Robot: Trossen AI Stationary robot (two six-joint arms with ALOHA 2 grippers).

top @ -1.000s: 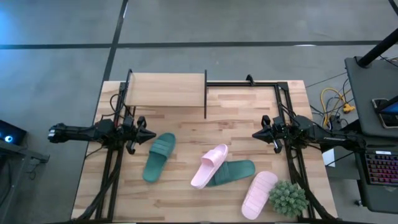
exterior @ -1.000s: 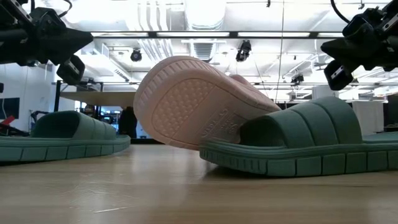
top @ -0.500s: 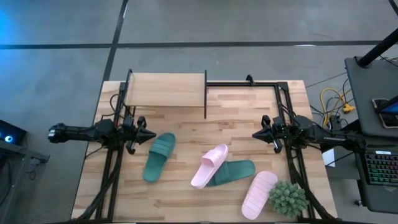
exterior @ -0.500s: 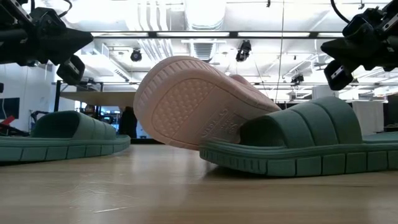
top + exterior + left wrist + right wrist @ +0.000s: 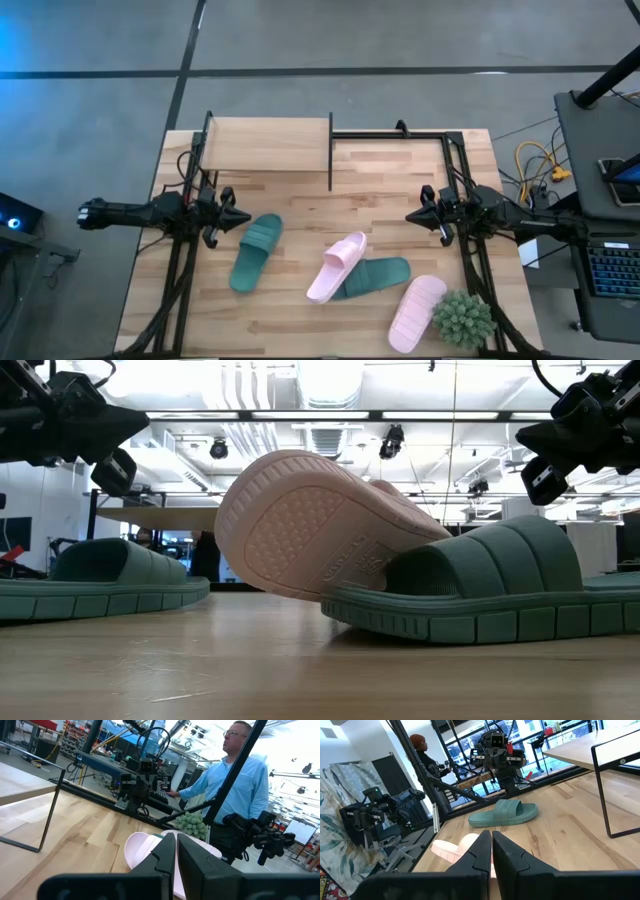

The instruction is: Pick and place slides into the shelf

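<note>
I see the shelf (image 5: 268, 143) at the far left of the bench (image 5: 380, 175) with nothing on its plank top; no slide sits on it, and what lies under the top I cannot tell. All 4 slides lie on the bench in front of it. The left teal slide (image 5: 255, 252) lies sole down, long axis running diagonally, one end toward the shelf. The middle pink slide (image 5: 337, 266) lies on the same diagonal, tipped up with 1 end propped on the second teal slide (image 5: 376, 277), which lies nearly crosswise; in the low view the pink sole faces the camera. The other pink slide (image 5: 417, 312) lies flat at the near right, just beside the plant (image 5: 463, 318).

My left gripper (image 5: 237, 215) hovers just beside the left teal slide, jaws closed to a narrow slit, holding nothing. My right gripper (image 5: 411, 215) hangs above bare bench at the right, pointing inward, jaws likewise pressed together and empty. A person (image 5: 239, 780) stands beyond the bench.
</note>
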